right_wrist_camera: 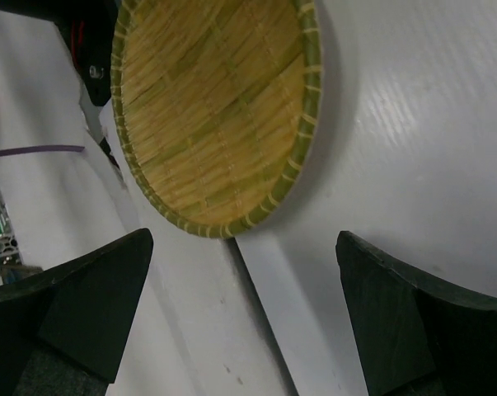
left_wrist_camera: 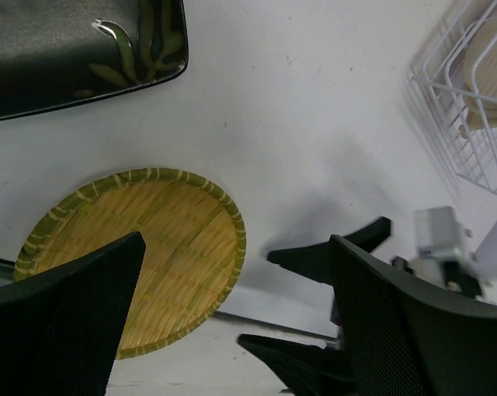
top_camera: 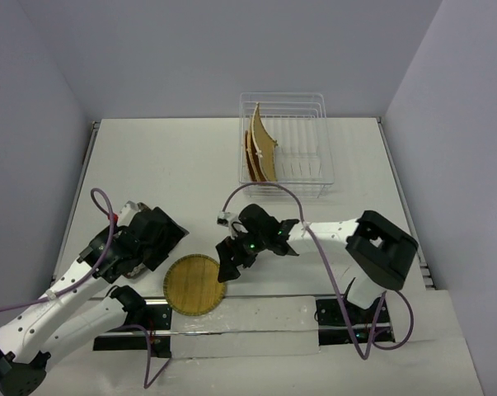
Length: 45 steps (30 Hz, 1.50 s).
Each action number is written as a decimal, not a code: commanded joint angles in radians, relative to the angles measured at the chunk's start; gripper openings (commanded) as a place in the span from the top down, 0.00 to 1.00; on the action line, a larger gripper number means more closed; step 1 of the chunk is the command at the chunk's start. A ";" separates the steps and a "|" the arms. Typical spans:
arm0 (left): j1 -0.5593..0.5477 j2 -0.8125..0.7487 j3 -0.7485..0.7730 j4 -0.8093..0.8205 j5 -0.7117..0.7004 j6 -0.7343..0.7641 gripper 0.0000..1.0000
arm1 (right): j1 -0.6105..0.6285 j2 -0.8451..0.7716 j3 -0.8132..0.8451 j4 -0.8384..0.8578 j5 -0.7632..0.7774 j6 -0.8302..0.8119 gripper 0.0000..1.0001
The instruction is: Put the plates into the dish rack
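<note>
Right end effector point(top_camera: 228, 268) of mine is wide open beside the yellow round plate point(top_camera: 195, 285); it lies flat, so I judge I must catch its rim.

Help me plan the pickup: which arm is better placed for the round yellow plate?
Right, probably: the right claw sits open at the rim of the round yellow plate, nearer the dish rack.
</note>
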 commanded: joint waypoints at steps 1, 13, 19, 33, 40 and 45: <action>-0.004 -0.017 -0.011 -0.019 -0.010 -0.048 0.01 | 0.023 0.094 0.065 0.110 -0.137 0.018 0.01; -0.004 -0.030 0.008 0.034 -0.028 -0.006 0.01 | 0.026 0.312 0.156 0.093 -0.168 0.095 0.13; -0.004 -0.060 0.012 0.028 -0.053 0.000 0.01 | 0.026 0.314 0.165 0.073 -0.101 0.117 0.34; -0.004 -0.098 0.001 0.035 -0.027 0.013 0.01 | 0.004 0.350 0.174 0.052 -0.057 0.160 0.81; -0.004 -0.048 0.010 0.105 0.021 0.097 0.01 | -0.079 0.249 0.081 0.113 -0.089 0.174 1.00; -0.004 0.012 -0.001 0.190 0.053 0.145 0.01 | -0.205 0.160 -0.046 0.242 -0.182 0.243 1.00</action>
